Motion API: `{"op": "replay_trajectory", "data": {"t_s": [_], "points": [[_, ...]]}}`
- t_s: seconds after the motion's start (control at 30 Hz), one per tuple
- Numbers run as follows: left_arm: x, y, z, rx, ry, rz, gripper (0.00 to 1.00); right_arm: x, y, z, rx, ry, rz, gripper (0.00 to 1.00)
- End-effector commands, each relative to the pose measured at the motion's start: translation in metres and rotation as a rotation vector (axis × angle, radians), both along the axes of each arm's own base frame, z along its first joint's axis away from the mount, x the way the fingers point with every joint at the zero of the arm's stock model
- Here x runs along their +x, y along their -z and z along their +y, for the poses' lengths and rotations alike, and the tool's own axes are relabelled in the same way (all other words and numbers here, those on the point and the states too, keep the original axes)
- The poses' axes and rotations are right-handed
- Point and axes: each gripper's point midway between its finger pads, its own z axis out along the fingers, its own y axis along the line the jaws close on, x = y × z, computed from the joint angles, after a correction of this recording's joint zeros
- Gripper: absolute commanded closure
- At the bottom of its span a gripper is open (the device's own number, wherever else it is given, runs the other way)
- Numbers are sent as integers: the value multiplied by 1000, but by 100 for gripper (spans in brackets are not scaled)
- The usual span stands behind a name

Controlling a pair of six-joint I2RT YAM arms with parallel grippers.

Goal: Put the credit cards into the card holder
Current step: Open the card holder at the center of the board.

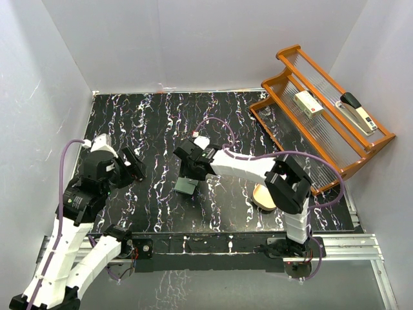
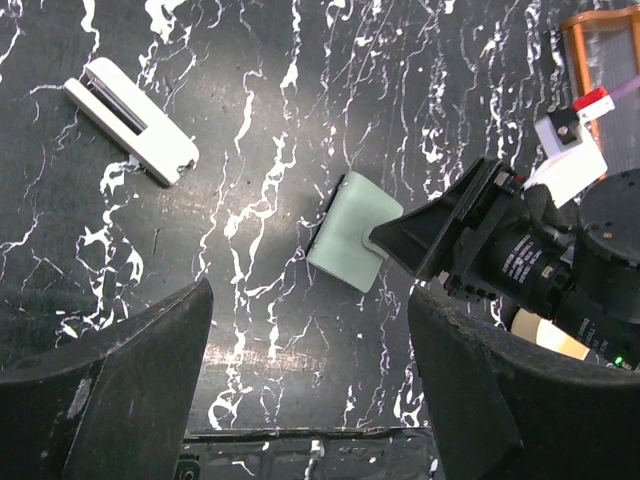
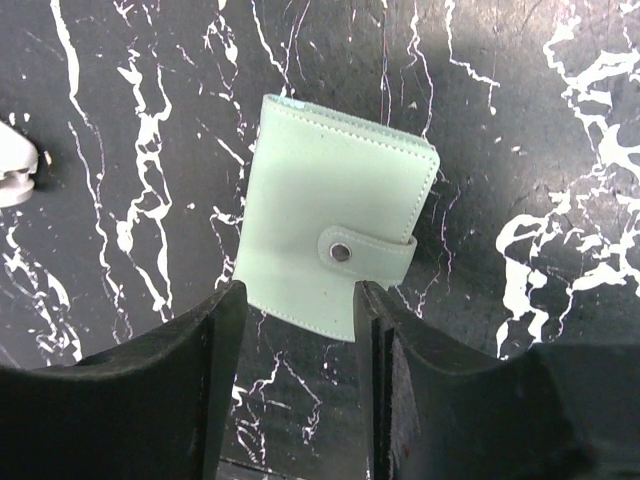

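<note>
The card holder (image 3: 335,225) is a sage-green wallet, folded shut with its snap tab fastened, lying flat on the black marbled table. It also shows in the top view (image 1: 187,187) and the left wrist view (image 2: 350,232). My right gripper (image 3: 300,295) is closing and still empty, its two fingers straddling the wallet's near edge just above it; I cannot tell whether they touch it. In the top view it (image 1: 191,169) hangs over the wallet. My left gripper (image 2: 310,300) is wide open and empty, to the left of the wallet (image 1: 133,165). No credit cards are in view.
A white slotted piece (image 2: 130,120) lies on the table left of the wallet; its end shows in the right wrist view (image 3: 15,165). A tan cream bowl-like object (image 1: 263,197) sits by the right arm. A wooden rack (image 1: 322,123) holding a stapler (image 1: 358,111) and a small box (image 1: 308,103) stands at the back right.
</note>
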Motion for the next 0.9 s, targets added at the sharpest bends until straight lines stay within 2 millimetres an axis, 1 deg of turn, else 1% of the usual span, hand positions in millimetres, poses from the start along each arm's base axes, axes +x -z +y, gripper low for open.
{"op": "replay_trajectory", "data": {"t_s": [0.0,0.13,0.27,0.37,0.47,0.57,0.67,0.73,0.87], "points": [[-4,17,5,16,-32,59,22,14,-5,4,-40,0,-35,56],[-5,18,5,12,-34,59,22,9,15,5,-77,-29,2,56],[-6,21,5,19,-34,75,22,6,36,0,-138,-43,21,57],[-6,26,3,9,-28,87,22,5,49,-6,-197,-83,30,60],[-5,32,-3,-9,-13,99,23,4,57,-18,-275,-130,35,66],[-4,42,-9,-22,10,127,23,5,55,-27,-313,-161,8,74],[-4,54,-22,-50,65,176,24,4,51,-39,-342,-170,-15,82],[-5,64,-31,-74,91,219,26,2,47,-45,-344,-173,-29,85],[-8,88,-48,-122,149,306,27,-12,39,-42,-272,-250,-25,91]]}}
